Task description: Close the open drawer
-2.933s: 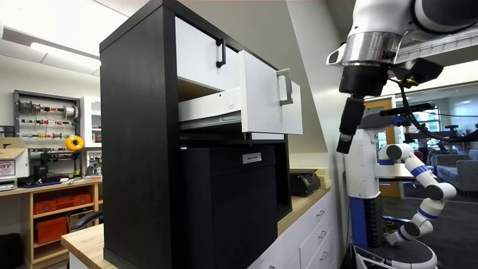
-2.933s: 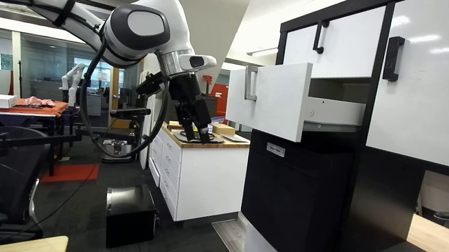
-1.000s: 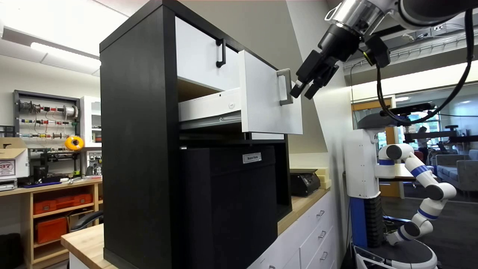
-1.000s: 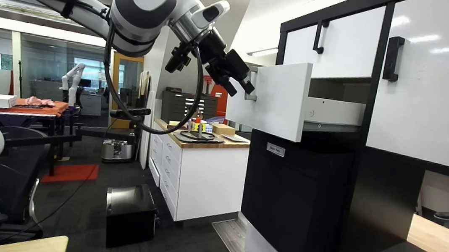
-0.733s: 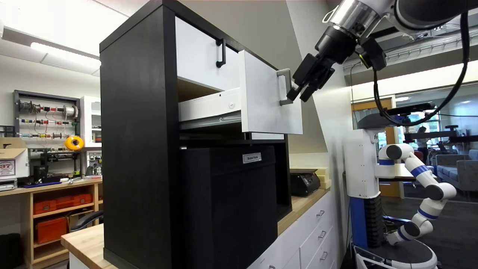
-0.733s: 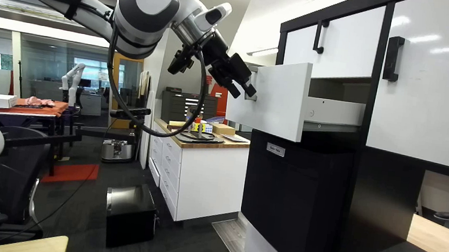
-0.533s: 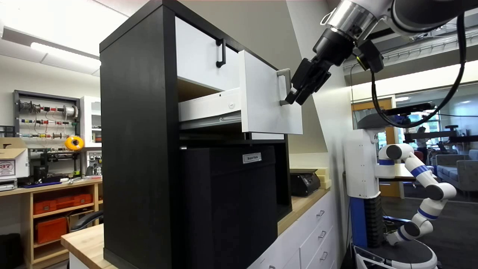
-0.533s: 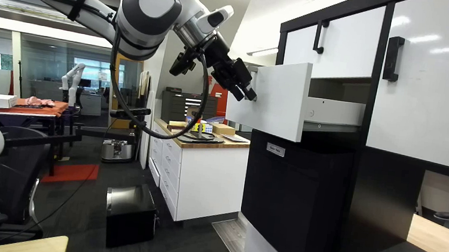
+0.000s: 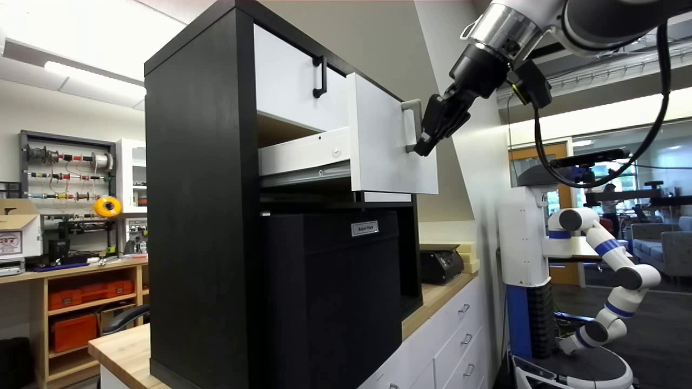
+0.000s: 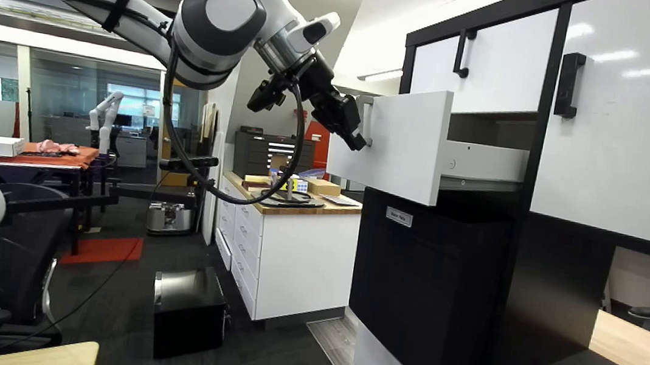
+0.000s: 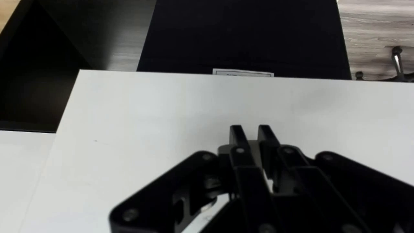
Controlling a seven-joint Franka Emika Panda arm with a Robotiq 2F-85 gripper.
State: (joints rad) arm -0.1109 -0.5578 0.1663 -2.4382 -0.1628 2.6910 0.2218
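In the wrist view the gripper [image 11: 249, 128] juts up from the bottom, its fingers [image 11: 238, 139] clenched on the grey handle [image 11: 255, 151] of the drawer [image 11: 145, 119], whose white front spreads from left of centre to the right edge. A black bin [image 11: 242, 35] with a pale label [image 11: 243, 73] shows along the top, grey planks [image 11: 372, 22] at upper right, a white panel [image 11: 19, 174] at lower left.

In an exterior view the arm [image 9: 594, 24] slants down from the upper right, fingertips at the handle's lower end. The drawer stands pulled out of the black cabinet [image 9: 200, 205], just above centre, pale side and metal rail [image 9: 308, 175] in sight. Above it is a flush white front [image 9: 284, 70] with a black handle [image 9: 323, 78].

In an exterior view the arm reaches from the upper left, the gripper tilted down to the handle near the centre. The drawer, right of centre, is open above the bin. A white door [image 10: 641, 145] fills the upper right; a black box [image 10: 190, 320] sits on the floor, lower left.
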